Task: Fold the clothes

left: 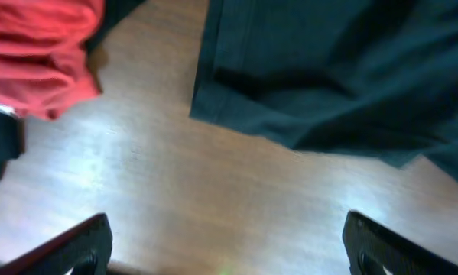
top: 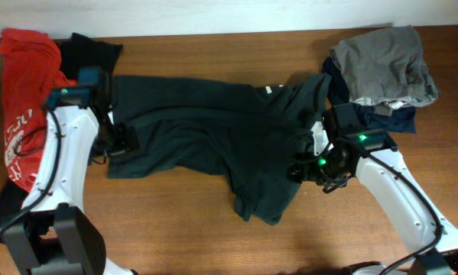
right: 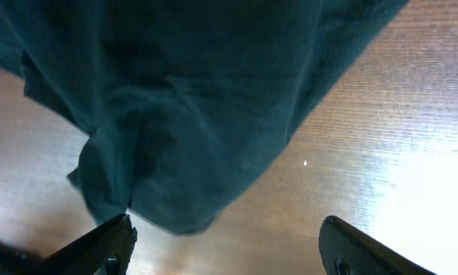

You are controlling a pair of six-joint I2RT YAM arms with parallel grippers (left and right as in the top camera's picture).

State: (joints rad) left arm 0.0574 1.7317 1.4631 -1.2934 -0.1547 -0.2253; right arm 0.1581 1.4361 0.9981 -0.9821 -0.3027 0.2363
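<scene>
Overhead: dark T-shirt [top: 213, 137] crumpled between my left gripper [top: 121, 145] and right gripper [top: 299, 169].
Left wrist: my fingers wide apart, empty; shirt hem ahead, red garment [left: 37, 53] ahead-left.
Right wrist: fingers apart, empty; shirt fold just ahead.

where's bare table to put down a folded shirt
Widest bare patch of the wooden table: the near side, below the crumpled dark cloth T-shirt. A thin strip runs along the far edge between the black garment and the grey garment. Crowded: the red T-shirt at left, the grey one on a navy garment at right.
</scene>
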